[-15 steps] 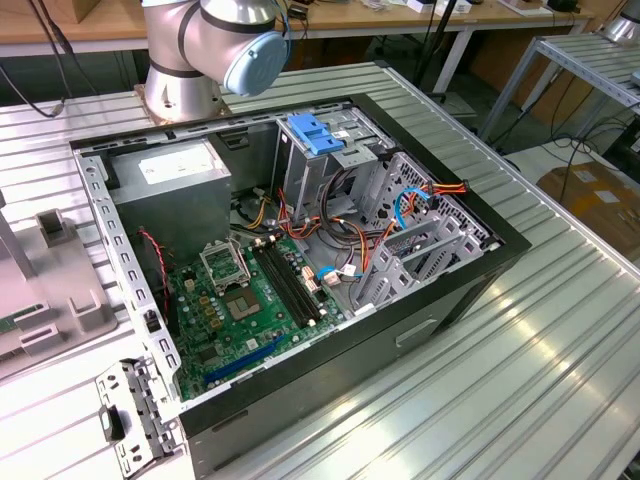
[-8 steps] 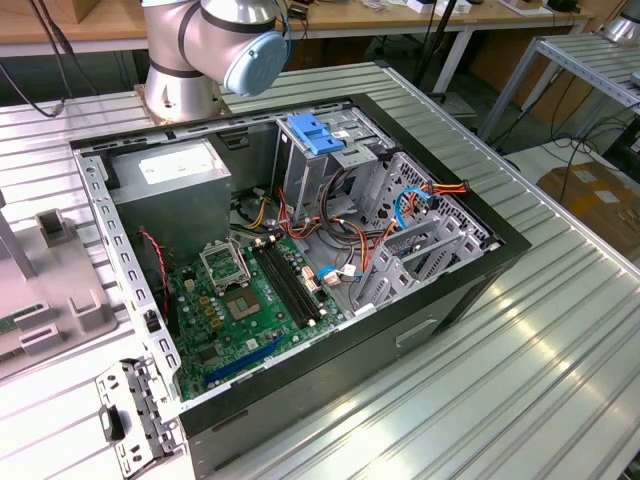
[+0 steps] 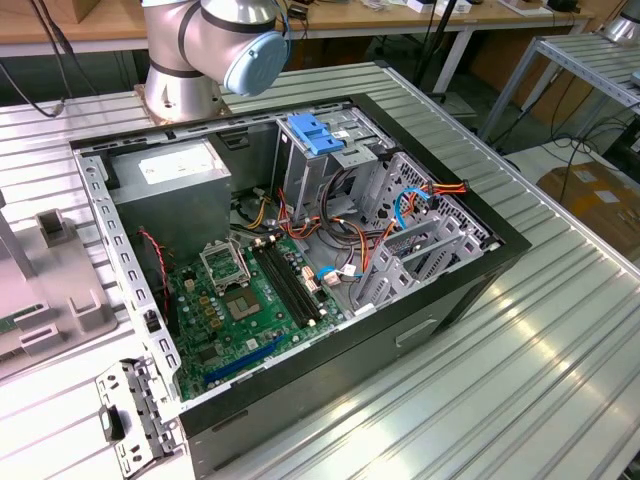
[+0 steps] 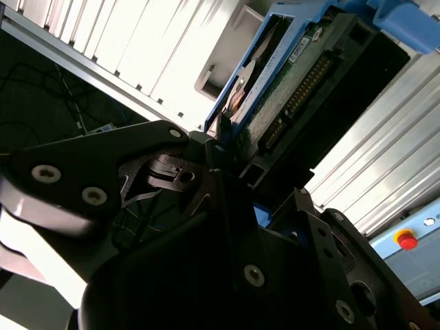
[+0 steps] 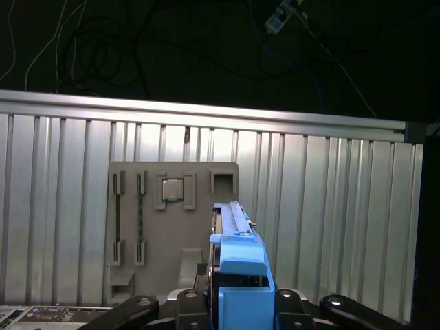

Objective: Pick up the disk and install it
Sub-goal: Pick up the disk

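Gripper (image 5: 240, 297) had its 2 black fingers (image 5: 137, 306) pressed in on the disk (image 5: 234, 227), pinching it by the blue side rails. The disk was carried edge-on, off the tabletop (image 5: 330, 206). In the first wrist view it lay in line with the grey fixture plate (image 5: 172, 240), which sat flat on the ribbed tabletop and held 1 square processor chip (image 5: 172, 190) in a pocket. The second wrist view showed the disk's green circuit-board face (image 4: 295, 82) and its row of connector pins, with 1 fingertip (image 4: 214, 148) touching the blue rail at the disk's near edge. In the exterior view the arm's base (image 3: 175, 85) stood at the far edge of the tabletop. The open computer case (image 3: 330, 380) lay on its side across the middle of the tabletop. Inside the case were the grey power supply (image 3: 170, 180) at the corner nearest the base, the green motherboard (image 3: 240, 310) on the floor, and the metal drive cage (image 3: 420, 230) toward the exterior view's right. 1 blue latch piece (image 3: 315, 132) sat on top of the bay at the case's far wall.
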Motion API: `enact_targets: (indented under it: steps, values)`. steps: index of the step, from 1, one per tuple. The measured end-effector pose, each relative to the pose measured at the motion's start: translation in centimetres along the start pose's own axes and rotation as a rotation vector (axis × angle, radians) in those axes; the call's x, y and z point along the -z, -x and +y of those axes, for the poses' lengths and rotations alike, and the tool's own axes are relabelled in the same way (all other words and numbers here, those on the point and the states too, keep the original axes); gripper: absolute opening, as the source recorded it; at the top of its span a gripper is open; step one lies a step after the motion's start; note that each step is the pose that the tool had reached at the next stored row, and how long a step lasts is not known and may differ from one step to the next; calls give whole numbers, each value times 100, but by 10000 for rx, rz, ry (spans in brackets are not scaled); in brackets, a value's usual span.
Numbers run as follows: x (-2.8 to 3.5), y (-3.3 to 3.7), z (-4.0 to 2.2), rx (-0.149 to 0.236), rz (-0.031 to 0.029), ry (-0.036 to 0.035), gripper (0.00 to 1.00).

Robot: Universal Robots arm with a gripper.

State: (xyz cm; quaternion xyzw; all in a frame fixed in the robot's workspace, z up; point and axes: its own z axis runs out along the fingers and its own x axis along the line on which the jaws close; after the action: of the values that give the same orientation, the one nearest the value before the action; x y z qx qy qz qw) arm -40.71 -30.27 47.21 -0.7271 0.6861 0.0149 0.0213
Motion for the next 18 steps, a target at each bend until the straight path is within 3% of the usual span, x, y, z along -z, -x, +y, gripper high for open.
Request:
enact_targets:
  steps: [18]
  values:
    - [-1,-3,-50,1,0,-1,36]
